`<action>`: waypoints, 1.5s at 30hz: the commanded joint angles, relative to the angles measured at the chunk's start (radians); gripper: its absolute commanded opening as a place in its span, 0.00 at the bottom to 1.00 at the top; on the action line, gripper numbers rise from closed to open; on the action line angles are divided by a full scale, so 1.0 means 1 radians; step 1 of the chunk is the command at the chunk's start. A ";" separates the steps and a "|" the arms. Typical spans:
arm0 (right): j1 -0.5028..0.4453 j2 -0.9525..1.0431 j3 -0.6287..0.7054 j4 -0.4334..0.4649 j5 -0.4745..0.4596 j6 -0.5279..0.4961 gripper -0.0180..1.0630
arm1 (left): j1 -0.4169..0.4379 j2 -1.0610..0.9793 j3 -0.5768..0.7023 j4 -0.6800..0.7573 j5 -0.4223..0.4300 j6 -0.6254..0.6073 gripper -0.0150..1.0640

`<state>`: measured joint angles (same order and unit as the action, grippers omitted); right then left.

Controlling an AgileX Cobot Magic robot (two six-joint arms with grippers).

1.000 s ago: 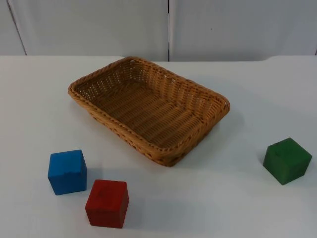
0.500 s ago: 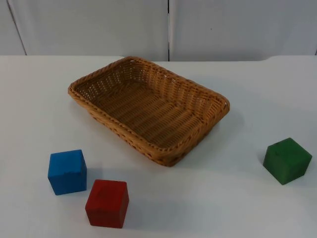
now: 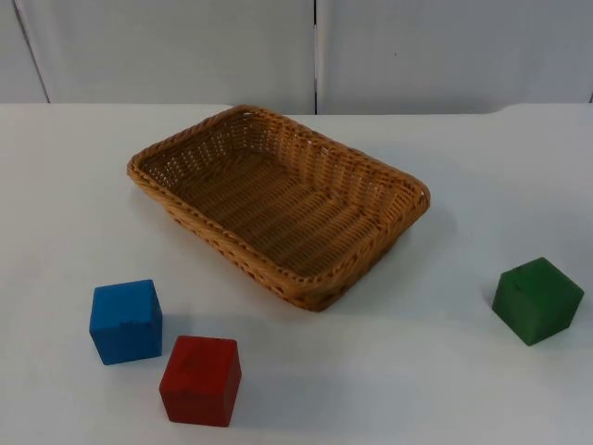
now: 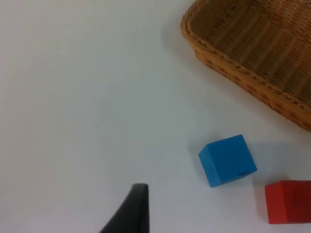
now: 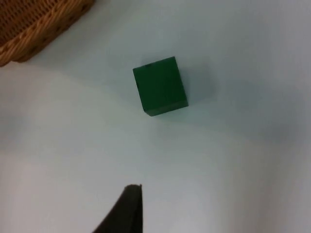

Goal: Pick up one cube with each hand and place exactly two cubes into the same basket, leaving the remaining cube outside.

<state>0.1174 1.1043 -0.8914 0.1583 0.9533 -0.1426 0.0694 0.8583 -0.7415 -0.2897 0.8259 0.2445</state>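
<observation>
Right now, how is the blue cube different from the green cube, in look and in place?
The blue cube is bright blue; the green cube is dark green. The blue cube lies at the left side of the wicker basket, close beside the red cube; the green cube lies alone at the right side. The blue cube sits squarer to the top camera; the green cube is turned corner-forward. Both rest on the white table, outside the basket, ungripped.

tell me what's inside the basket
Nothing: the basket shows only its bare woven floor. The near wall hides a thin strip of floor. All three cubes sit outside on the table.
</observation>
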 commanded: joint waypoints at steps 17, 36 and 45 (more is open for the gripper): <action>0.142 0.175 -0.090 -0.020 -0.049 -0.016 0.97 | 0.002 0.161 -0.023 -0.049 -0.050 0.012 0.95; 0.185 0.411 -0.090 -0.051 -0.222 0.003 0.97 | 0.000 0.261 -0.023 -0.152 -0.047 0.012 0.95; 0.187 0.500 -0.090 -0.051 -0.272 -0.004 0.97 | -0.011 0.359 -0.023 -0.228 -0.058 0.044 0.95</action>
<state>0.2964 1.6026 -0.9753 0.1131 0.6939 -0.1387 0.0666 1.2073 -0.7574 -0.4973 0.7738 0.2827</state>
